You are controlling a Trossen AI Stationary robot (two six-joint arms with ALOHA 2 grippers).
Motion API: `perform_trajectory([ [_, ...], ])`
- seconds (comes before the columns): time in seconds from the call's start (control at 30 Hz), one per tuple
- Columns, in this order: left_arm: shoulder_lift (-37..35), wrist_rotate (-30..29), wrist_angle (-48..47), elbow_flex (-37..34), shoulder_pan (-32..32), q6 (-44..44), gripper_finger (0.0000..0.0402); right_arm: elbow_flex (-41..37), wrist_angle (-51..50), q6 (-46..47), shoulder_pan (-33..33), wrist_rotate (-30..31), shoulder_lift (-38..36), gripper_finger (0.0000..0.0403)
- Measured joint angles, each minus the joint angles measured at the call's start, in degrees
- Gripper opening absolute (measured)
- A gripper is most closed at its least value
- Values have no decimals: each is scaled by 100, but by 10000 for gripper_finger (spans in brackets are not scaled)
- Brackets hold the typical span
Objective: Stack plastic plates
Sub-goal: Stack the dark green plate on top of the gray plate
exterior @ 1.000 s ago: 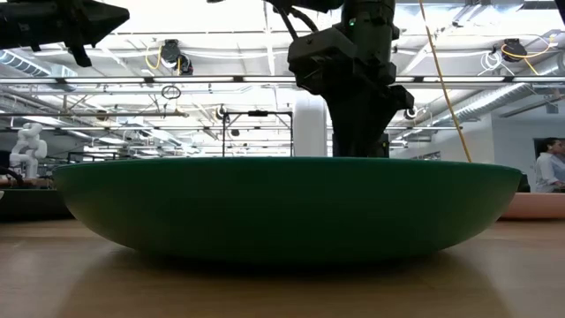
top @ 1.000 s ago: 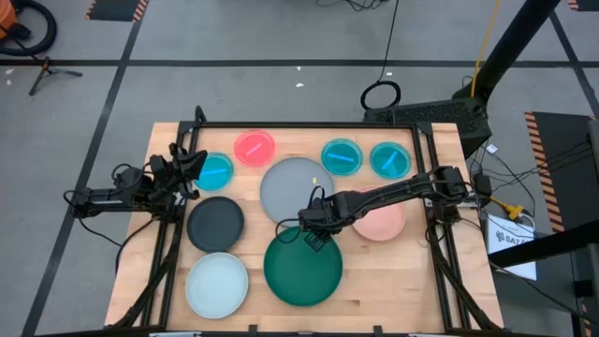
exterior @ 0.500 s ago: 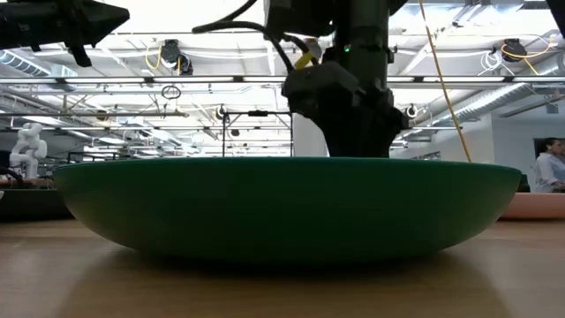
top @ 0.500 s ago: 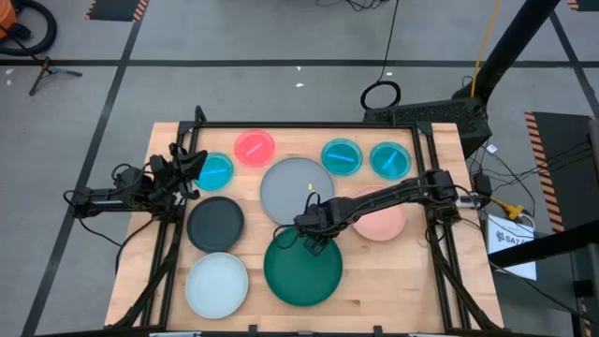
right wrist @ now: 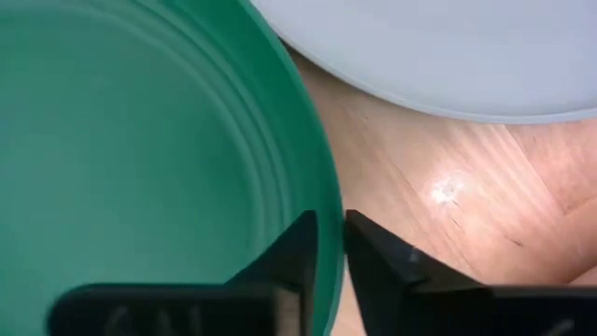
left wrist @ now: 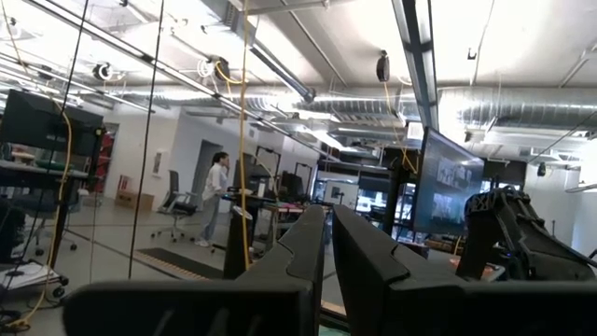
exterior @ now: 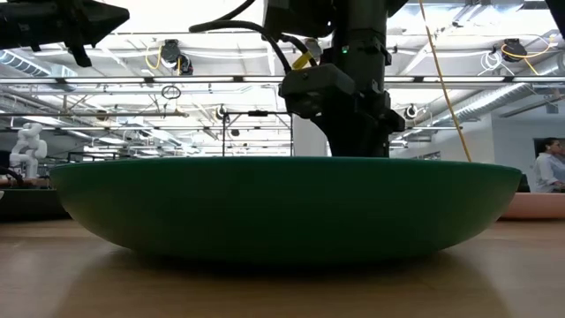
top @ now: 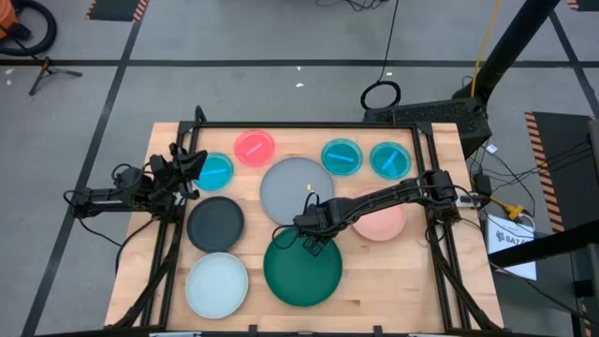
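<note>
The dark green plate (top: pixel 302 271) lies flat on the table's near middle and fills the low view (exterior: pixel 282 208). My right gripper (top: pixel 314 241) points down at its far rim, closing on it (right wrist: pixel 331 238). Around it lie the grey plate (top: pixel 298 190), the salmon-pink plate (top: pixel 384 223) partly under my right arm, the black plate (top: pixel 215 224), the pale blue plate (top: pixel 217 284), three bright blue plates (top: pixel 215 171) (top: pixel 342 156) (top: pixel 389 160) and a pink-red plate (top: pixel 254 147). My left gripper (top: pixel 195 168) waits shut at the table's left edge, raised (left wrist: pixel 326 233). My right gripper is closing on the green plate's far rim (right wrist: pixel 328 210), with one finger (right wrist: pixel 294 247) inside the plate and the other outside it over the wood. The fingers come from above, pointing down. The plate rests flat on the table.
A black metal frame (top: pixel 309 125) runs round the wooden table (top: pixel 393 281). The grey plate's edge (right wrist: pixel 438 75) lies close beyond the green plate's far rim. Bare wood shows at the near right. A person (exterior: pixel 547 168) stands in the room behind.
My right gripper has sunk toward the green plate's far rim and shifted slightly toward the table's left edge, then held still. The plate has not moved.
</note>
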Motion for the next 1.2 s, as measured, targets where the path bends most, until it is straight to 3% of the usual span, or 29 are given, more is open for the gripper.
perform_trajectory([
  [0.13, 0, -2, 0, 0, 1, 0, 31, 0, 8, -16, 2, -5, 0, 8],
  [0.43, 0, -2, 2, 0, 0, -1, 31, -4, 30, -46, 2, -6, -73, 4],
  [0.83, 0, 0, 2, 0, 0, -44, 31, -4, 270, -455, -63, -1, -859, 1],
  [1.2, 0, 0, 4, 0, 0, -70, 31, -7, 710, -1547, -736, -7, -1315, 0],
])
